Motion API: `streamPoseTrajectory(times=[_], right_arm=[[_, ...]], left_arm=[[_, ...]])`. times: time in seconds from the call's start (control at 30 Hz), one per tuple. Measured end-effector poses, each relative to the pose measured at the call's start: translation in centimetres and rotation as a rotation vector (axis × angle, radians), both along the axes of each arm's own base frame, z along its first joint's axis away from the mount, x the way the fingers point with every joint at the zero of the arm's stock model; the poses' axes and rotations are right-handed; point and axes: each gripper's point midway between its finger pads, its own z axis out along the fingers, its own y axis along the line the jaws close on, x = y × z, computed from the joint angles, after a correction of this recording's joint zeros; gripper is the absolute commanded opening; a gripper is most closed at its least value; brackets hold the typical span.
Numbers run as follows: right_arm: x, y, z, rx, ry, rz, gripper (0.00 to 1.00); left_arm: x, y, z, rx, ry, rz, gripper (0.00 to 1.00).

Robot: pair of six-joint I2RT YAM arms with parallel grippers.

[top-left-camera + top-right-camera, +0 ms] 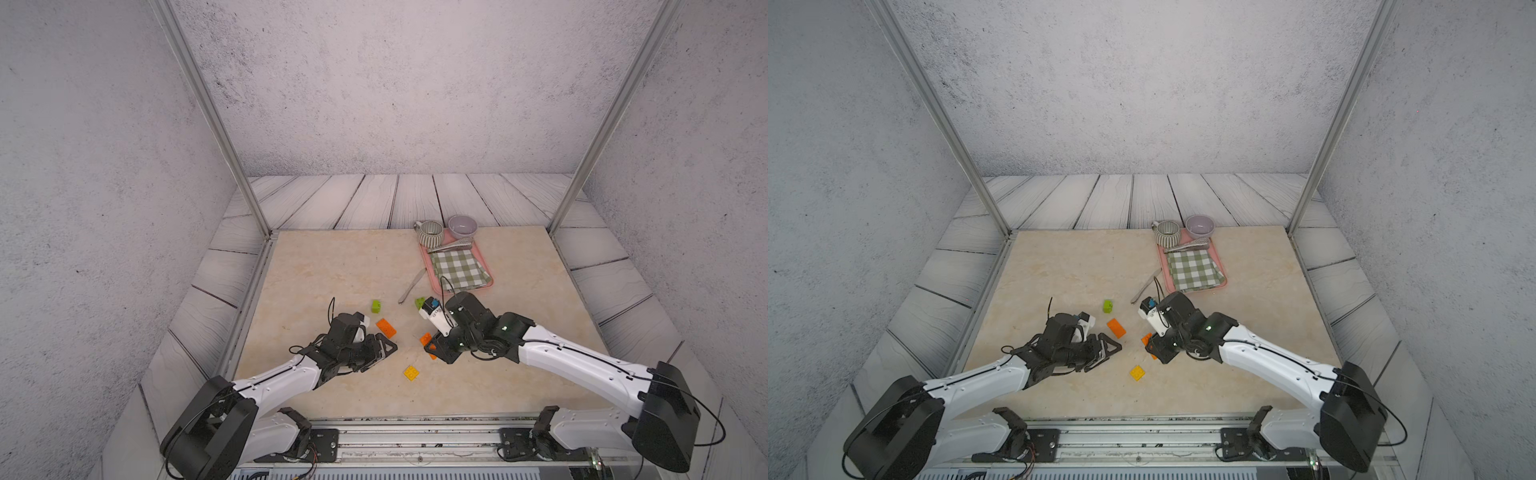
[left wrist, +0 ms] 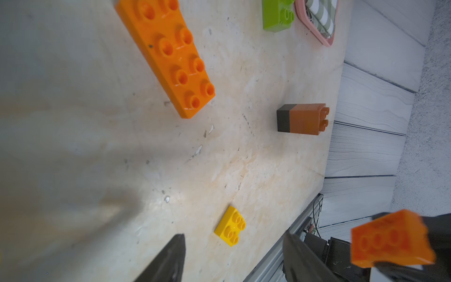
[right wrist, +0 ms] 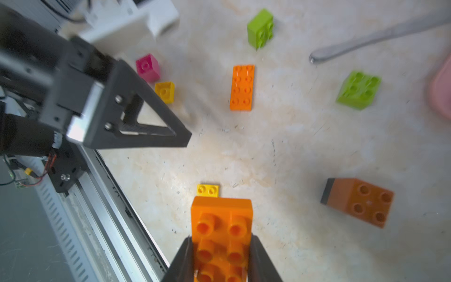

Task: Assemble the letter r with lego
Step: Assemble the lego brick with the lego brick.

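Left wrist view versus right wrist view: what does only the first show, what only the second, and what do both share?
Only the left wrist view shows the green-checked cloth. Only the right wrist view shows the pink brick, a small yellow brick beside it, and the metal utensil. Both show the long orange brick lying flat, the brown-and-black stack standing upright, and the second orange brick held in the right gripper.

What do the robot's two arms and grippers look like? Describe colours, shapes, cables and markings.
Both the left arm and right arm have white link shells with black joints and black housings. Thin black cables run along the white shells. The left gripper and right gripper are black, with hollow triangular fingers. Green lights glow on the right arm's joints.
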Motion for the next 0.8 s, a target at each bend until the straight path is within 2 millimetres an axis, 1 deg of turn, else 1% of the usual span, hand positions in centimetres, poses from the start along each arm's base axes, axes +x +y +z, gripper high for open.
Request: streamPoseTrajectory(times=[0.1, 0.2, 0.3, 0.4, 0.53, 0.8], right_arm=[[-2.1, 0.3, -2.0, -0.083, 0.02, 0.03, 0.0], [-3.5, 0.5, -3.5, -0.148, 0.032, 0.061, 0.0], [-3.5, 0.2, -5.2, -0.203, 0.047, 0.056, 0.0], [-3.5, 0.0, -6.7, -0.26, 0.068, 0.054, 0.0], [-3.5, 0.3, -8.0, -0.323, 0.076, 0.058, 0.0], [-3.7, 1.2, -9.2, -0.368, 0.095, 0.05, 0.0]], left_arm=[[0.1, -0.2, -0.1, -0.009, 0.005, -0.005, 0.68], [0.0, -0.3, -0.8, -0.009, 0.02, -0.008, 0.65], [-0.6, -0.2, -2.1, -0.003, 0.058, -0.012, 0.55], [-1.1, -0.2, -3.3, 0.004, 0.101, -0.012, 0.48], [-1.3, -0.5, -3.8, 0.002, 0.116, -0.02, 0.43], [-1.3, -0.8, -4.4, -0.006, 0.128, -0.029, 0.38]])
